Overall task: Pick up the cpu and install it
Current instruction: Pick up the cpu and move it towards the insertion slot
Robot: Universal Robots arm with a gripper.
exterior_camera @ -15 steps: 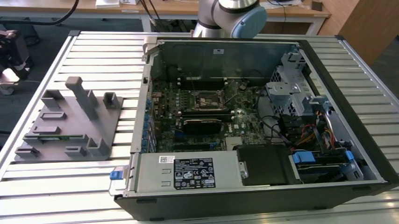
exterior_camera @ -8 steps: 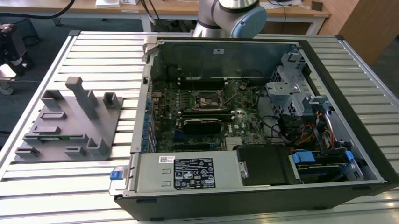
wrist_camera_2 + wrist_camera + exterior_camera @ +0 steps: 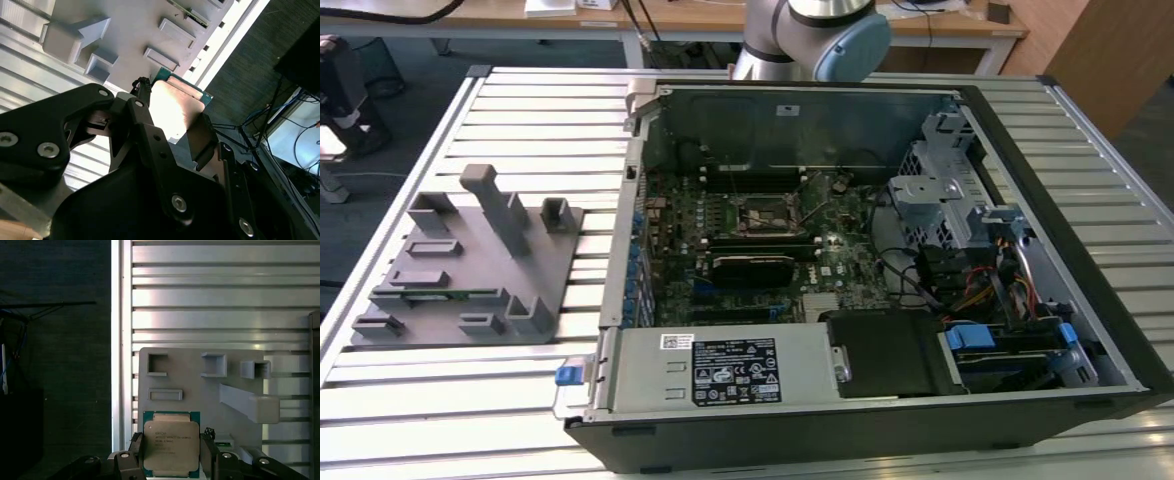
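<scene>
CPU (image 3: pixel 170 445) clamped by two opposite edges between the gripper's (image 3: pixel 171 460) black fingers (image 3: pixel 208 456), silver lid and green rim showing in both wrist views. It hangs over the edge of the grey fixture plate (image 3: pixel 200 390) on the slatted metal table (image 3: pixel 220 295). Exterior view: open computer case (image 3: pixel 787 125), socket (image 3: pixel 757 213) on its motherboard.

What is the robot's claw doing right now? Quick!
Gripper: closed on the cpu, with a finger on each side of it, as seen in both wrist views.
</scene>
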